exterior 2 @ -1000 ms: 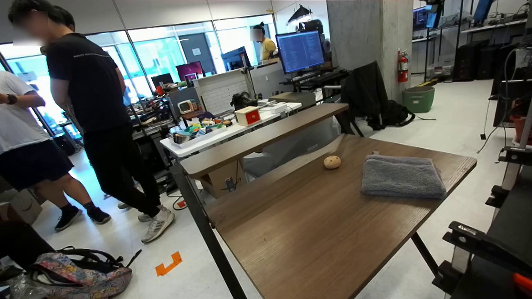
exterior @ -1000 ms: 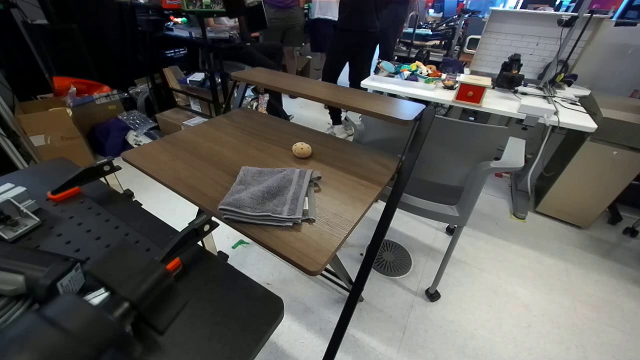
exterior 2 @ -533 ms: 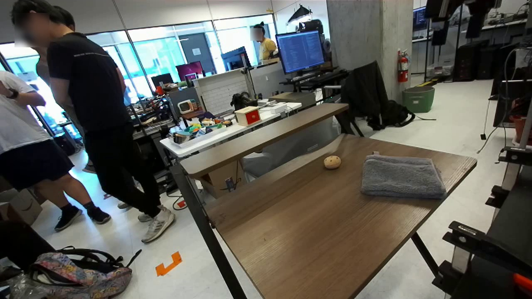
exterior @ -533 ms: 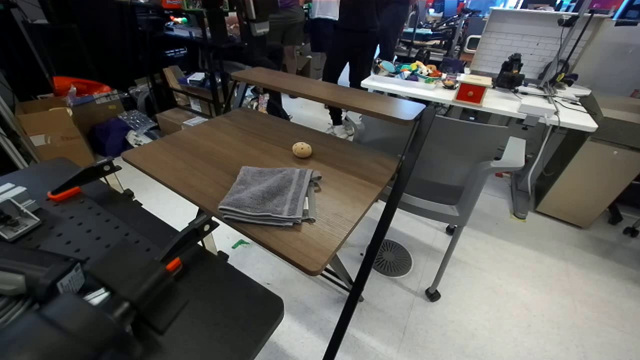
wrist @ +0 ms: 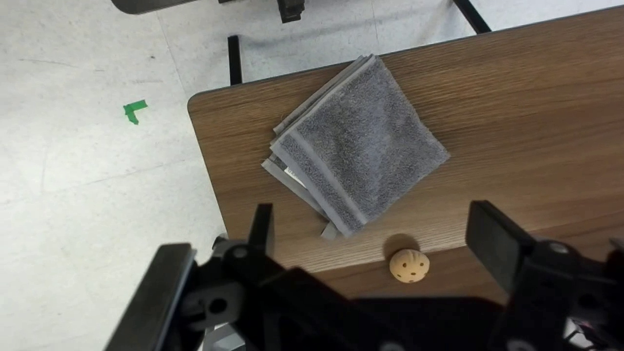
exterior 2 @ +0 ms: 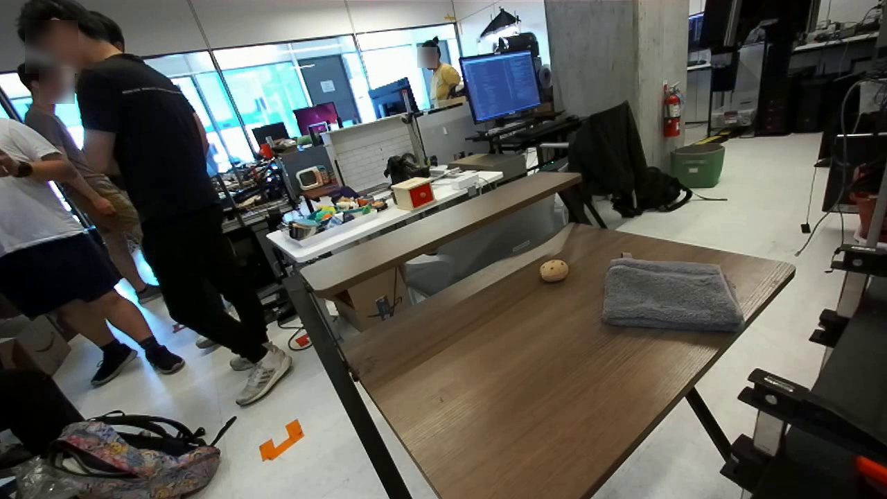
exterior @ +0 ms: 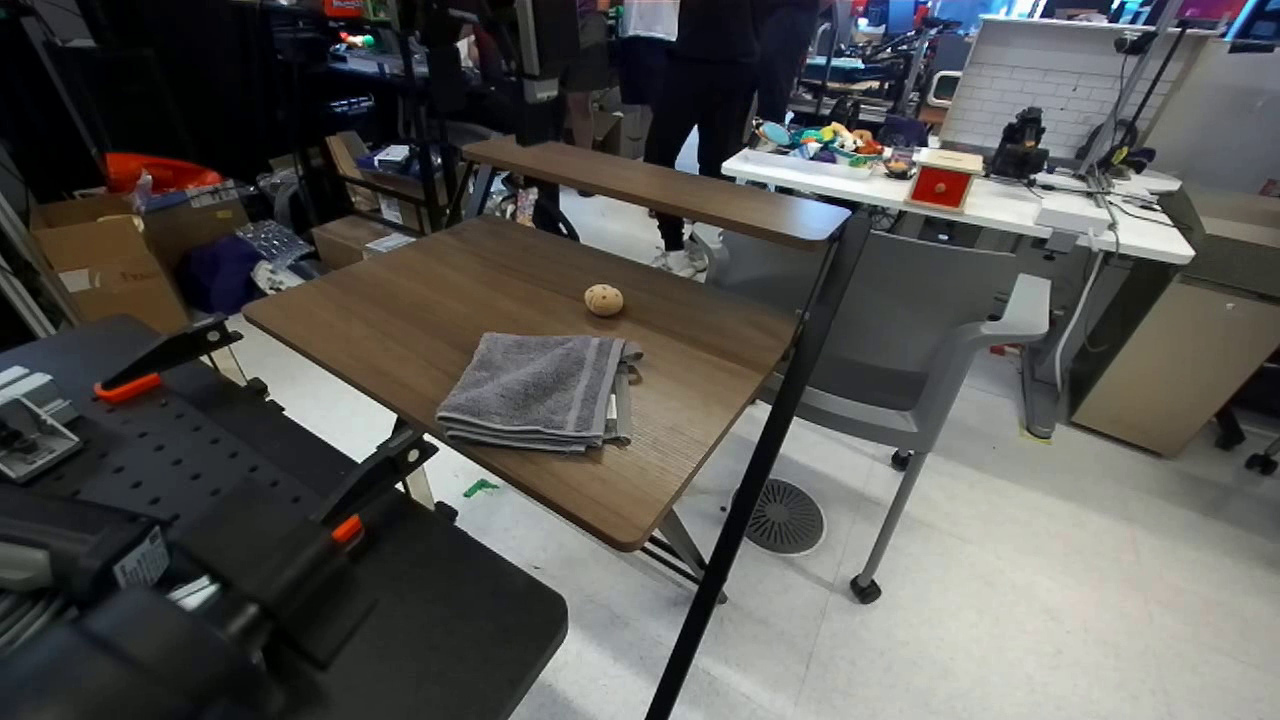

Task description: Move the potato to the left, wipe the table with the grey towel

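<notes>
The potato (exterior: 603,300), a small tan lump with dark dots, sits on the brown wooden table (exterior: 400,290). It also shows in an exterior view (exterior 2: 554,271) and in the wrist view (wrist: 409,266). The folded grey towel (exterior: 535,385) lies flat near a table corner, close to the potato but apart from it; it also shows in an exterior view (exterior 2: 671,294) and in the wrist view (wrist: 365,141). My gripper (wrist: 373,214) is open and empty, above the table, with the potato between its fingers in view. Dark parts of my arm or gripper show at the top in both exterior views (exterior: 535,80) (exterior 2: 776,34).
A raised wooden shelf (exterior: 650,190) runs along one long table edge. A grey chair (exterior: 890,330) stands beside it. A black bench (exterior: 430,590) with clamps (exterior: 380,470) faces the opposite edge. People (exterior 2: 166,152) stand beyond the table.
The dark arm or gripper parts at the top of both exterior views have come lower and show more. The potato and towel have not moved. People in the background have shifted slightly.
</notes>
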Robot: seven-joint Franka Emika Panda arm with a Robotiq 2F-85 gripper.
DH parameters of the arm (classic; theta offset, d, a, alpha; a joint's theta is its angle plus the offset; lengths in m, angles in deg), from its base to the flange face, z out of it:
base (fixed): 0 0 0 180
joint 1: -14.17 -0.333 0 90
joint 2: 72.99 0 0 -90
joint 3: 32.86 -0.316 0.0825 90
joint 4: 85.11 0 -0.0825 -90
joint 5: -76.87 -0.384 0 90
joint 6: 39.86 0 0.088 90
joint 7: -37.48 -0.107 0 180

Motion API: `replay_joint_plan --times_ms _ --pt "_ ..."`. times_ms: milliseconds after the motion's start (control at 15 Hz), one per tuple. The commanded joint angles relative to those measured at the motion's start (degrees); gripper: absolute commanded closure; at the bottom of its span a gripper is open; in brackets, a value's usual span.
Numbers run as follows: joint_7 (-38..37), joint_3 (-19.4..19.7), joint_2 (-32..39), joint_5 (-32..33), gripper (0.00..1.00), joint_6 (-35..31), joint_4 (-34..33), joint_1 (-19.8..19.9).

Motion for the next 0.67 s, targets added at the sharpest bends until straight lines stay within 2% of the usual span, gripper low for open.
replay_joint_plan --times_ms 0,133,267,467,600 --pt "-4.4 -0.5 3.8 7.0 0.0 -3.1 -1.8 0.4" --pt "-6.8 -0.4 8.8 8.6 0.0 -3.3 -5.2 0.1" --pt "-8.0 -0.6 14.5 6.4 0.0 -5.6 -9.0 -0.4" --pt "-7.8 -2.6 23.5 -2.9 0.0 -15.6 -14.3 -0.3" --pt "-8.4 -5.2 28.3 -8.9 0.0 -18.0 -18.9 0.2"
